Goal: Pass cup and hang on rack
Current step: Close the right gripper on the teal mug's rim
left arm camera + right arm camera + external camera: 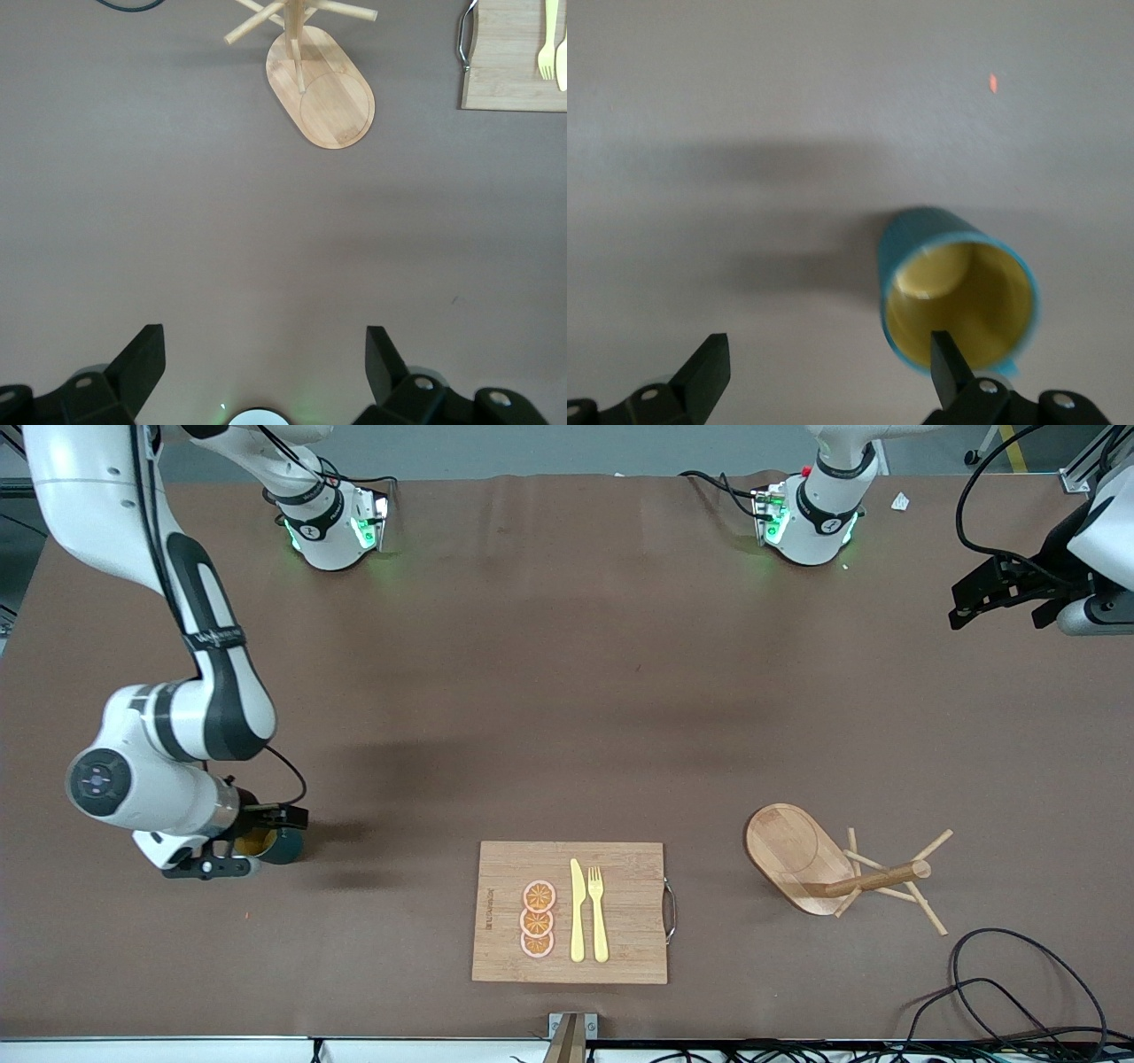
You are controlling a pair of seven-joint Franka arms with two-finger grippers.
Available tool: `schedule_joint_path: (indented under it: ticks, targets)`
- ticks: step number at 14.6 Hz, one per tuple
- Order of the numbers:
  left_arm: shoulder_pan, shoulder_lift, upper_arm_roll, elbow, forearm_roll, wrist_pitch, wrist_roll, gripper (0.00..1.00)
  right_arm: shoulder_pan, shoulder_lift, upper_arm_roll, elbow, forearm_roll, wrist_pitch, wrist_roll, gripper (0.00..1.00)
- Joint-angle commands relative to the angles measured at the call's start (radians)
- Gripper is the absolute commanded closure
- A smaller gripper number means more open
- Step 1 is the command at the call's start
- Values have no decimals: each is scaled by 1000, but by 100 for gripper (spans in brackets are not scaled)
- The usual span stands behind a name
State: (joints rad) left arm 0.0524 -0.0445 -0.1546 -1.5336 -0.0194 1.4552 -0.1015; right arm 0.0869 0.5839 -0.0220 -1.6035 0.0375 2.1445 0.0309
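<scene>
The cup (270, 844), dark teal with a yellow inside, stands on the table near the right arm's end. My right gripper (251, 841) is low over it and open. In the right wrist view the cup (957, 297) shows its open mouth, and one fingertip (943, 354) lies over its rim while the other is over bare table. The cup's handle is hidden. The rack (802, 859), a light wooden mug tree with an oval base and thin pegs, stands near the left arm's end and also shows in the left wrist view (332, 97). My left gripper (966, 607) waits high, open and empty.
A bamboo cutting board (620, 948) with orange slices (538, 919), a yellow knife (577, 911) and a fork (598, 912) lies between cup and rack, nearer the front camera. Black cables (1019, 992) loop on the table nearer the camera than the rack.
</scene>
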Motion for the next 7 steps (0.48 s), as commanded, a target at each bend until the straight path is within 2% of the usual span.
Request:
schedule_joint_path:
  ticks: [1, 5, 6, 7]
  targets:
    - [0, 23, -3, 19, -5, -13, -12, 0, -6, 49, -7, 19, 4, 44, 11, 0]
    - [-2, 32, -3, 16, -5, -13, -10, 0, -33, 62, -10, 4, 1, 49, 7, 1]
    - [-2, 35, -3, 16, -5, -13, -9, 0, -35, 69, -10, 2, -1, 51, 7, 17]
    - [0, 35, -3, 16, -5, -13, -9, 0, -41, 74, -10, -3, 1, 51, 10, 48]
